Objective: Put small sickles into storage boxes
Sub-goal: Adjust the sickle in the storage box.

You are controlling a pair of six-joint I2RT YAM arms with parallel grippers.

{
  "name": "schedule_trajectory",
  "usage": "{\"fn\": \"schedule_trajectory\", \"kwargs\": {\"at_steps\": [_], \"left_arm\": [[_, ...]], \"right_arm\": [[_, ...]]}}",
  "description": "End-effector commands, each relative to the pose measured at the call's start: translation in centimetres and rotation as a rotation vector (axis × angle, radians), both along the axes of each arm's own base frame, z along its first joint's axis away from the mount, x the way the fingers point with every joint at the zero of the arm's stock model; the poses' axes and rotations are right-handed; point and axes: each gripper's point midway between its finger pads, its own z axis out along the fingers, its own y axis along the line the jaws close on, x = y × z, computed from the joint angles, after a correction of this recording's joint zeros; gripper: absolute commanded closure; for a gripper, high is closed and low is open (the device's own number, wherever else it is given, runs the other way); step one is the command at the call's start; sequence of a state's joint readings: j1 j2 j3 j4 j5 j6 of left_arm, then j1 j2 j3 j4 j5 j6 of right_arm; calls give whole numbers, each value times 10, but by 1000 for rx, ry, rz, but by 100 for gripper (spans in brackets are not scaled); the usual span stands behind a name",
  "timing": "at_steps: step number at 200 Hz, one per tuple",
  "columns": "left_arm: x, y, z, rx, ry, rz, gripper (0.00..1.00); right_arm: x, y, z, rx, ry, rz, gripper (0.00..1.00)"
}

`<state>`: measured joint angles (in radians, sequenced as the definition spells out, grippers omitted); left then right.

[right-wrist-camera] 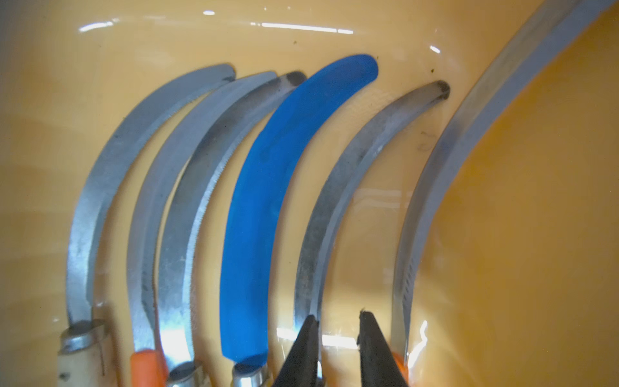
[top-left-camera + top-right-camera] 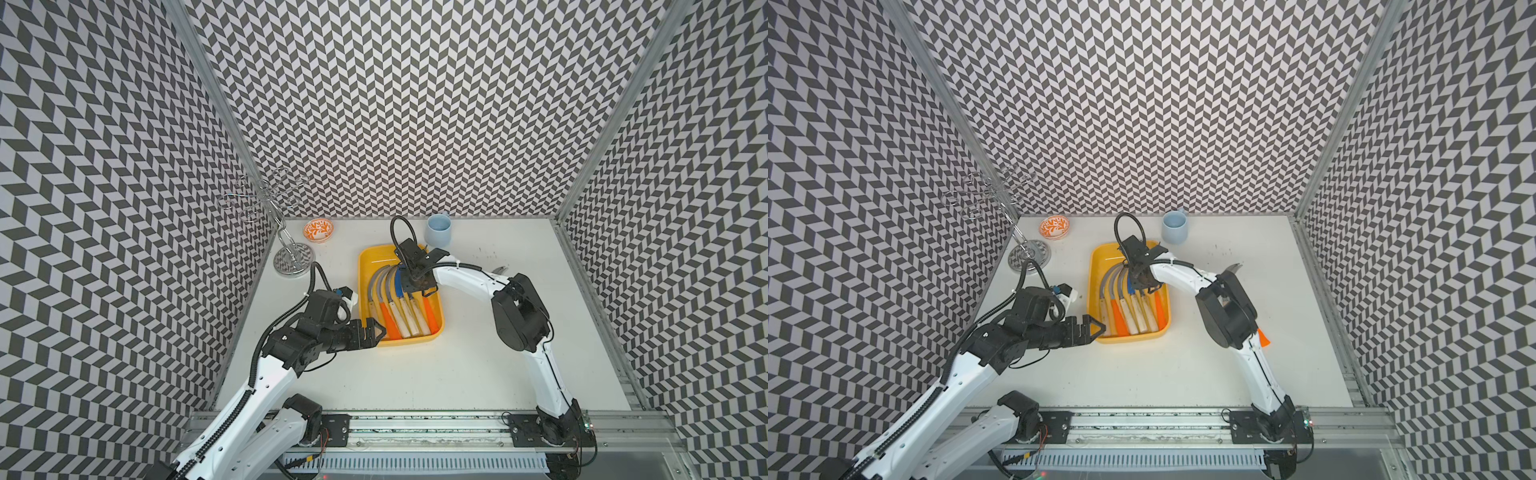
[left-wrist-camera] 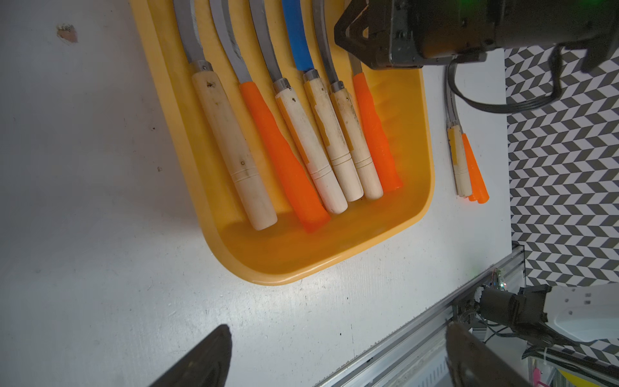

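We find six sickles (image 2: 405,318) lying side by side in the tray (image 2: 376,258), near frame centre in both top views. Their handles point toward the lower edge and their blades curve toward the upper.

The right gripper (image 1: 338,348) sits low inside the tray. Its jaws stand slightly apart with bare tray floor between them, clamped on nothing. One tip is at a grey blade, the other beside the orange-handled sickle nearest the tray wall.

The left gripper (image 2: 374,332) hovers at the tray's lower-left corner, jaws wide apart and empty.

Two more sickles (image 3: 464,160) lie together on the bench (image 2: 415,374), right of the tray and largely hidden under the right arm in the top views.

We judge the step in hand to be an adjustment of a sickle in the tray. To do it well:
- Close the jaws on one sickle only, then widen them to let go.
- Rise straight up so neither tip drags a blade.
- Clear the tray wall before swinging right for the loose pair.
- Grasp those by the handle, not the blade.
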<state>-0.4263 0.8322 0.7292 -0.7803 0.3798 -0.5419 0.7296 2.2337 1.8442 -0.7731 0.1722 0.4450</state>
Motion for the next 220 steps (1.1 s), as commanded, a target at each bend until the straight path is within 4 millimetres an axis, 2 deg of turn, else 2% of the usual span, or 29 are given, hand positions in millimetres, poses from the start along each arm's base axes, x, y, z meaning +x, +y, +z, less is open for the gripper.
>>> {"fn": "schedule_trajectory", "kwargs": {"at_steps": [1, 31, 67, 120, 151, 184, 220], "left_arm": [[4, -3, 0, -11, -20, -15, 0], [5, -5, -2, -16, -17, -19, 0], [7, -6, 0, -16, -19, -20, 0], [7, -4, 0, -10, -19, -17, 0], [6, -2, 2, -4, -23, -15, 0], [8, -3, 2, -2, -25, -15, 0], [10, -4, 4, -7, -28, -16, 0]], "right_arm": [[2, -15, 16, -45, -53, -30, 74], [-1, -27, -4, -131, -15, -46, 71], [-5, -24, -22, -123, 17, -33, 66], [-11, -26, -52, -135, 73, -21, 66], [-16, -21, -60, -110, 98, -3, 67], [-20, -5, -54, -64, 93, 29, 69], [-26, 0, -51, -43, 108, 47, 73]]}}
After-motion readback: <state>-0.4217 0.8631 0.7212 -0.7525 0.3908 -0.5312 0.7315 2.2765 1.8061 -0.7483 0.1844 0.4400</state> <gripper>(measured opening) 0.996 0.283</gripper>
